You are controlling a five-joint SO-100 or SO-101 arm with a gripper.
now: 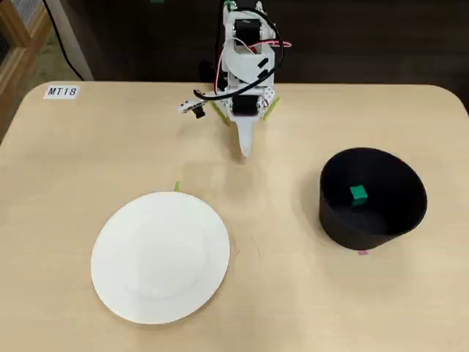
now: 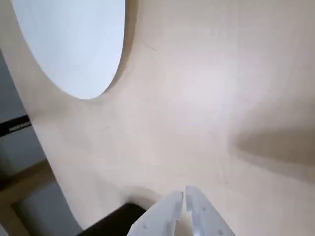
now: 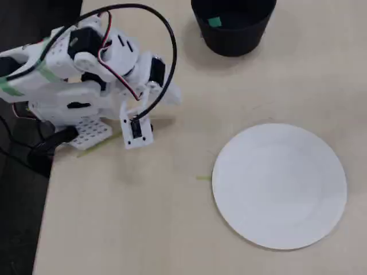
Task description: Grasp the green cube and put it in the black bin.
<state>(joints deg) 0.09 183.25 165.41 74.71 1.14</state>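
Note:
The green cube (image 1: 357, 193) lies inside the black bin (image 1: 352, 231), on its floor near the far wall. In the other fixed view, the cube (image 3: 214, 22) shows just below the bin's (image 3: 232, 40) rim at the top edge. My gripper (image 1: 245, 150) sits folded close to the arm's base at the back of the table, well left of the bin, tip pointing at the table. In the wrist view the gripper (image 2: 183, 194) is shut, fingers together with nothing between them, above bare wood.
A flat white plate (image 1: 161, 257) lies at the front left of the table, also seen in the wrist view as the plate (image 2: 74, 44) at upper left. A white label (image 1: 61, 92) marks the back left corner. Cables loop around the arm (image 3: 86, 74).

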